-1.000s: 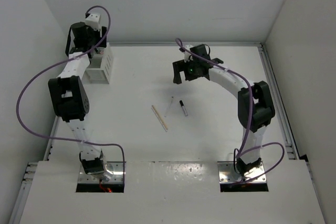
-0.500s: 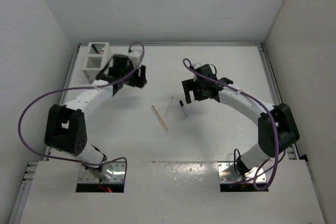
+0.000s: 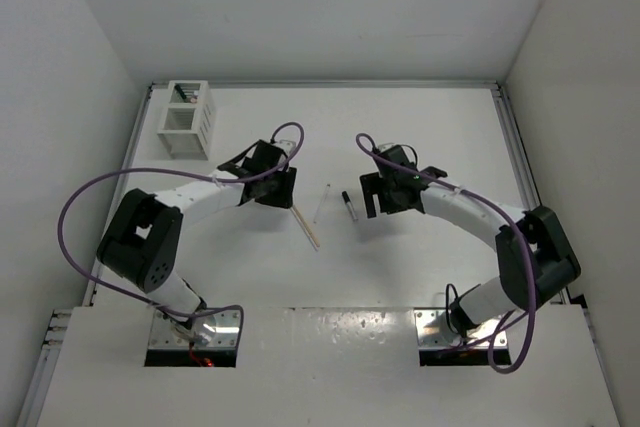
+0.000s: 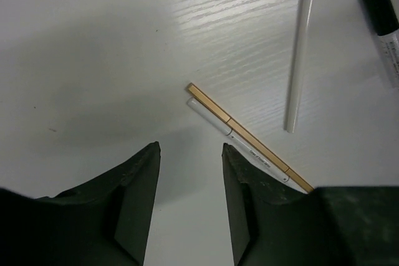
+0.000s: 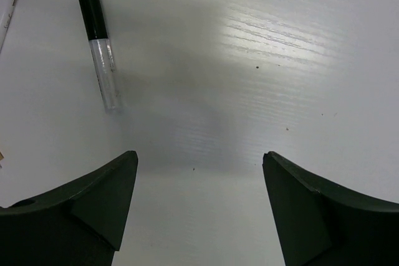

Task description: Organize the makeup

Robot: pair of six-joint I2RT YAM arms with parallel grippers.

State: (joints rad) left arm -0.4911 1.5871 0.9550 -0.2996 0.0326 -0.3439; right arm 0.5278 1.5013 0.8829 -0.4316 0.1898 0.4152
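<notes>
One camera hangs high behind the arms' bases [image 3: 180, 313], looking down over the whole worktop [image 3: 430, 127]. Each wrist camera sits just behind its own tool, the left tool [image 4: 190, 154] and the right tool [image 5: 199, 160], and stares down at the worktop from close by. All three views catch the black-capped tube [image 5: 100, 48].

White box on a white table, closed in by plain walls

The slatted box [image 3: 188, 125] stands upright at about ten o'clock on the table [image 3: 430, 127], near its far-left corner, with two compartments open upward. Walls [image 3: 320, 17] rise at nine, twelve and three o'clock. A metal rail [image 3: 522, 177] runs along the three o'clock edge, and a white board [image 3: 330, 362] covers the six o'clock edge.
</notes>
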